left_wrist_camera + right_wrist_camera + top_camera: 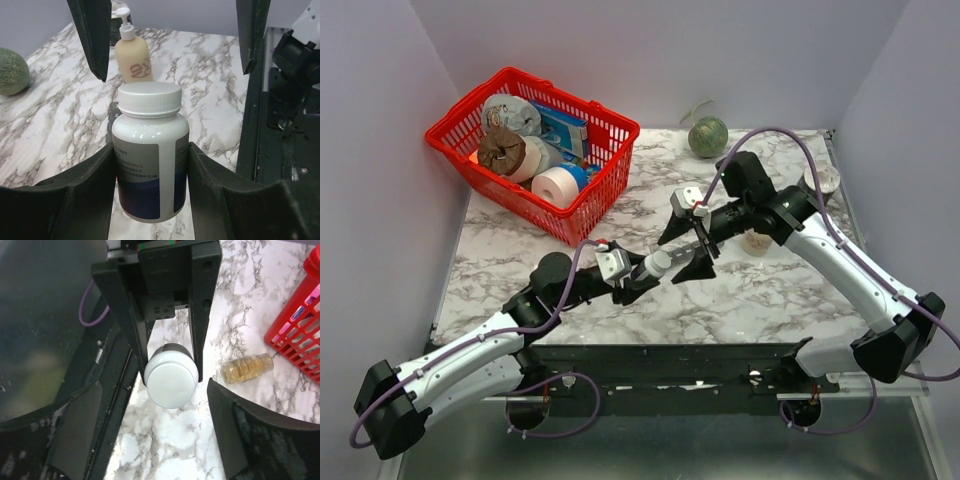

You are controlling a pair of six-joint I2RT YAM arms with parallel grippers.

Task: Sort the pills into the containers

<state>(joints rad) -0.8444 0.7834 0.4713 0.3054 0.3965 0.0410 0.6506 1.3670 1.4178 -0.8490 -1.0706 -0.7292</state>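
Overhead, the left gripper [640, 278] clamps the white-capped bottle [658, 264] by its body while the right gripper [685, 248] stands spread around its top, holding nothing. The left wrist view shows only the lower half pinched, so an off-centre closing above could lever it loose. Only the right wrist view shows the pills [240, 371] in their clear vial [262, 361], lying beside the bottle toward the red basket [314, 267].

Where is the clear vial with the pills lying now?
In the right wrist view, the clear vial lies on its side on the marble table, between the white-capped bottle and the red basket.
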